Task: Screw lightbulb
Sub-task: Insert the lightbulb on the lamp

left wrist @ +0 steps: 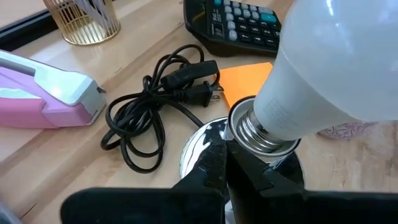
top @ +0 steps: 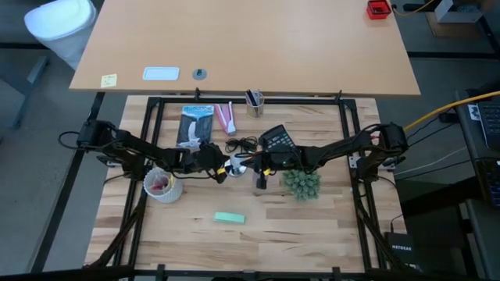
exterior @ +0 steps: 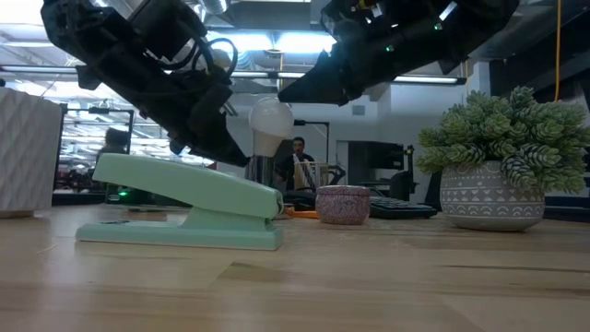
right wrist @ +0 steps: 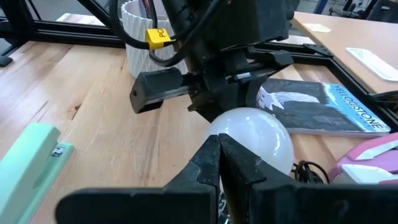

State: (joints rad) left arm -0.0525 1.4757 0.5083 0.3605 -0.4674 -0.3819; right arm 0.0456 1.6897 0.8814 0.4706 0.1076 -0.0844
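Note:
The frosted-white lightbulb (exterior: pixel 270 118) stands upright at the table's middle. Its grey threaded base (left wrist: pixel 256 127) sits in the chrome socket (left wrist: pixel 273 149) of a small lamp with a shiny round foot (left wrist: pixel 198 144) and a black cord (left wrist: pixel 158 109). My left gripper (left wrist: pixel 224 155) comes from the table's left, slanting down, fingers shut, tips at the socket just under the bulb. My right gripper (right wrist: pixel 219 148) comes from the right, shut, with its tips at the bulb's dome (right wrist: pixel 258 134). My left gripper has its shut fingertips (left wrist: pixel 214 158) against the side of the lamp's socket, right below the bulb's threaded base; nothing is pinched between them. They come slanting down from the table's left. My right gripper has its shut tips at the upper side of the bulb's dome (exterior: pixel 281 109), coming from the table's right and slanting slightly down. Whether they touch the glass I cannot tell.
A black calculator (top: pixel 277 139) and an orange note (left wrist: pixel 245 84) lie just behind the lamp. A potted plant (top: pixel 301 184) stands to the right, a white ribbed cup (top: pixel 162 184) to the left. A green stapler (top: pixel 229 218) lies nearer, a pink stapler (top: pixel 225 119) and a book (top: pixel 195 123) farther back.

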